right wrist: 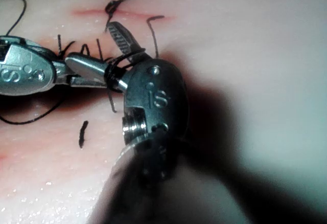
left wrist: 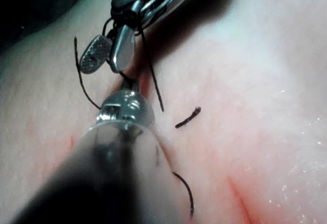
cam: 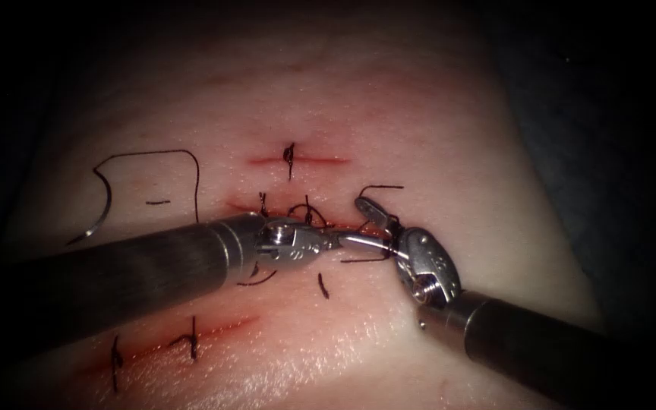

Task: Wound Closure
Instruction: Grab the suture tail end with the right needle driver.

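The curved needle (cam: pixel 102 209) lies loose on the tissue (cam: pixel 434 144) at the far left, held by neither tool. Its thread (cam: pixel 191 171) runs right, then down behind the left tool's shaft. The left tool (cam: pixel 347 240) reaches over the middle cut (cam: pixel 241 205), its slim jaws together on the thread at the knot. From the lower right, the right tool (cam: pixel 352 222) meets it with jaws spread and thread coiled round their base (right wrist: pixel 115 69). Its jaws (right wrist: pixel 91 44) hold nothing. A short thread tail (cam: pixel 381 187) sticks out beside its upper jaw.
A stitched cut (cam: pixel 298 160) lies farther back and another stitched cut (cam: pixel 184 339) nearer the front left. Cut ends of thread (cam: pixel 323 285) lie around the middle cut. Red fluid tints the cut edges. The left shaft (left wrist: pixel 97 168) covers the tissue left of the knot.
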Available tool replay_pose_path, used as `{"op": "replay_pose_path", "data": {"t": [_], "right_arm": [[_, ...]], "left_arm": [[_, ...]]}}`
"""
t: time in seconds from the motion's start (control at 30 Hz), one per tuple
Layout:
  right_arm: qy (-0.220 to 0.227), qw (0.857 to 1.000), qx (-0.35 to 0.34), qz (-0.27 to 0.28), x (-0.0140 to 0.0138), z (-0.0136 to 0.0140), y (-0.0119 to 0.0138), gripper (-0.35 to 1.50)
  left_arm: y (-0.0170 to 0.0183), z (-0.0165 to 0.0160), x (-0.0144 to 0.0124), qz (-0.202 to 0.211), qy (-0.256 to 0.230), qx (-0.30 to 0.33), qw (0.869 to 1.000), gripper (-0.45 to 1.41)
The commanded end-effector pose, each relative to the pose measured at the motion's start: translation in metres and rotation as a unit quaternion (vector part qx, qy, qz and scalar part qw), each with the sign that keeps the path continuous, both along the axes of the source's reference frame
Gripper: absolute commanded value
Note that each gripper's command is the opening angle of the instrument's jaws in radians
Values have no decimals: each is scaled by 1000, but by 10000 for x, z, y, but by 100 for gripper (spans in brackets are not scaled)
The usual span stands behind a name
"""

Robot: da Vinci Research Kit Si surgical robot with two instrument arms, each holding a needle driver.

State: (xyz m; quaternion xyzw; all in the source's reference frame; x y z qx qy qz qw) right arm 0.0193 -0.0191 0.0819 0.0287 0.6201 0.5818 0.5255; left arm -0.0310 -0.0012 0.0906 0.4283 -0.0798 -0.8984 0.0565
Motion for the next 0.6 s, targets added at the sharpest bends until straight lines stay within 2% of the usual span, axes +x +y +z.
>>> {"op": "replay_pose_path", "data": {"t": [0.03,0.13,0.4,0.6], "right_arm": [[11,1000,13,9,5,9,3,106],[28,998,38,32,-2,18,-1,114],[22,994,88,57,-6,32,-9,113],[22,993,99,65,-10,42,-16,109]], "left_arm": [[3,5,-8,0,0,-4,1000,-45],[4,9,-15,-2,1,-6,1000,-45],[6,19,-24,-4,2,-9,1000,-45],[9,20,-32,-5,3,-11,1000,-45]]}}
